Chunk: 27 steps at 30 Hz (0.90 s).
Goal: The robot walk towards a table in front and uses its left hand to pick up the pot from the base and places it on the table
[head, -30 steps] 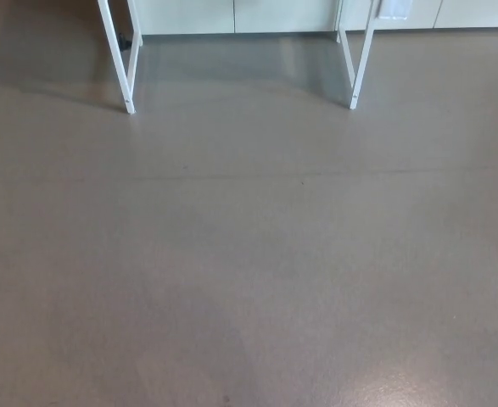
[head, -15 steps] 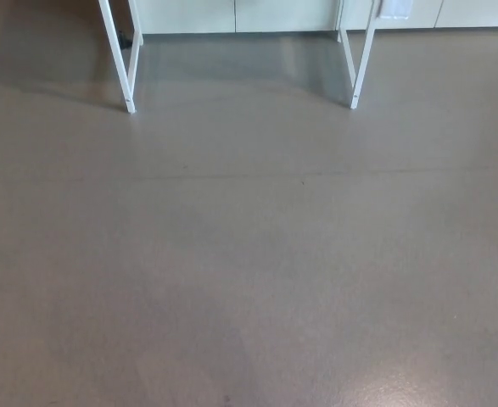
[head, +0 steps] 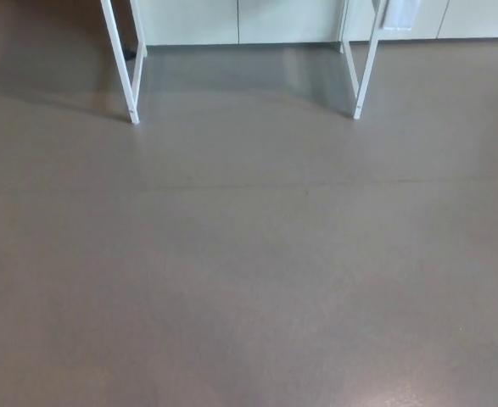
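Grey floor (head: 249, 280) ahead; white table legs (head: 120, 59) stand far off; walk straight, centred between them; left hand and right hand out of view.

Note: you have only the table (head: 119, 59) in view, and only its lower frame. It is thin white tubing. The left leg pair (head: 133, 108) and the right leg pair (head: 358, 103) come in from the picture's upper edge, well apart, each slanting slightly. Their feet rest on the grey floor (head: 249, 280). The tabletop is cut off above the frame.
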### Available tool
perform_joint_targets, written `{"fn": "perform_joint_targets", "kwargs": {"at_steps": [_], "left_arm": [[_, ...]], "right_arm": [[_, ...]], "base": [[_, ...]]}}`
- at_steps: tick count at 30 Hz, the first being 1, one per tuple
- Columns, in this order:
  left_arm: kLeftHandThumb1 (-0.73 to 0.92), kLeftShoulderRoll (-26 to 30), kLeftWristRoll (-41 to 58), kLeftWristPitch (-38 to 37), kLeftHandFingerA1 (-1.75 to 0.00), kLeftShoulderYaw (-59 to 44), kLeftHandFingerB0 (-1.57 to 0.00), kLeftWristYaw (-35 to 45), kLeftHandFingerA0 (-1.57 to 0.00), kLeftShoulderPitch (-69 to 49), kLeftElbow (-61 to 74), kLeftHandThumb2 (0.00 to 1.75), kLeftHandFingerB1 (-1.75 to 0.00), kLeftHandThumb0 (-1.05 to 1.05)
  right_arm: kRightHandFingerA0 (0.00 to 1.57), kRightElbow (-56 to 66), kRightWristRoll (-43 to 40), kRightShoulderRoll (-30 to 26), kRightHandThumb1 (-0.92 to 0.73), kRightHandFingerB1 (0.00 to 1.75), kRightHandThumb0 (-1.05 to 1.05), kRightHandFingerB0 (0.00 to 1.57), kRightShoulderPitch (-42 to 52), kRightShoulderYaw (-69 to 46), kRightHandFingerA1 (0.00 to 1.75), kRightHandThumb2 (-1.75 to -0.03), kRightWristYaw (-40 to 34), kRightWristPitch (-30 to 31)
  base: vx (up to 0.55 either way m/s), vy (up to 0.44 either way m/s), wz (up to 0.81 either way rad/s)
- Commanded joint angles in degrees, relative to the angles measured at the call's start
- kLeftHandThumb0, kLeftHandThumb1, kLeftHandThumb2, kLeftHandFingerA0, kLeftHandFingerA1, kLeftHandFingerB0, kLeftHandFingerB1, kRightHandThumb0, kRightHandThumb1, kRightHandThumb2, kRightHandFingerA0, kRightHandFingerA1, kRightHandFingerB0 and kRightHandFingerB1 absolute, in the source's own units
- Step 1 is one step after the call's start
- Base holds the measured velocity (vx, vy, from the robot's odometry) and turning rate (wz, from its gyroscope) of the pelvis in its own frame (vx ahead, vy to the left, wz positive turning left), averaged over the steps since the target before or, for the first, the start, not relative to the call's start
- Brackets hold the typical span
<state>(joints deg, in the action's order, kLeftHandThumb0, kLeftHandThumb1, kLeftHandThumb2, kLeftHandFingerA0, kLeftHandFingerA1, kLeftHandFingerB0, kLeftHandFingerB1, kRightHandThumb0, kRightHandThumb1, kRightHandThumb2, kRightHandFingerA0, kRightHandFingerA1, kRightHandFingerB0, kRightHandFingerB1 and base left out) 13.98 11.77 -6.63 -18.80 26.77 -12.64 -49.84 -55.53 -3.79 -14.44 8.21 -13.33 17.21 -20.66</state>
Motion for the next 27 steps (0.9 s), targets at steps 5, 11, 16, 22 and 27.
{"fn": "perform_joint_targets", "kwargs": {"at_steps": [5, 11, 16, 22, 27], "left_arm": [[0.63, 1.44, 0.33, -0.91, -0.41, 0.37, -0.45, 0.27, -0.58, -0.07, 0.97, 0.59, -0.36, -0.07], [0.63, 1.67, 0.12, -1.46, -0.42, 0.80, -0.47, 0.43, -0.59, 0.38, 1.10, 0.61, -0.37, -0.13], [0.61, 1.76, 0.32, -1.16, -0.42, 0.86, -0.49, 0.53, -0.60, 0.83, 1.12, 0.60, -0.38, -0.12], [0.60, 1.90, 0.35, -0.99, -0.43, 1.21, -0.47, 1.08, -0.60, 0.44, 0.80, 0.61, -0.39, -0.14], [0.57, 1.60, 0.03, -1.23, -0.44, 1.40, -0.47, 0.20, -0.62, -0.36, 0.91, 0.62, -0.39, -0.17]], "right_arm": [[0.58, 0.06, -0.40, -0.40, -0.31, 0.48, -0.57, 0.44, 0.03, 0.53, 0.55, -0.72, -0.42, -0.53], [0.59, 0.72, -0.88, -0.31, -0.31, 0.47, -0.57, 0.44, -0.30, 0.39, 0.56, -0.72, -0.11, -0.30], [0.58, 0.28, -0.57, -0.30, -0.32, 0.49, -0.56, 0.43, -0.93, 0.63, 0.56, -0.73, -0.18, -0.99], [0.59, -0.38, 0.13, -1.01, -0.34, 0.47, -0.57, 0.41, -0.66, 1.40, 0.55, -0.74, -0.19, -1.51], [0.61, -0.05, -0.79, -0.91, -0.32, 0.48, -0.56, 0.43, 0.05, 1.02, 0.57, -0.73, 0.25, -1.33]], "base": [[0.14, 0.232, -0.11], [0.19, 0.039, 0.06], [0.21, -0.133, 0.11], [0.29, -0.284, 0.17], [0.20, -0.022, -0.09]]}}
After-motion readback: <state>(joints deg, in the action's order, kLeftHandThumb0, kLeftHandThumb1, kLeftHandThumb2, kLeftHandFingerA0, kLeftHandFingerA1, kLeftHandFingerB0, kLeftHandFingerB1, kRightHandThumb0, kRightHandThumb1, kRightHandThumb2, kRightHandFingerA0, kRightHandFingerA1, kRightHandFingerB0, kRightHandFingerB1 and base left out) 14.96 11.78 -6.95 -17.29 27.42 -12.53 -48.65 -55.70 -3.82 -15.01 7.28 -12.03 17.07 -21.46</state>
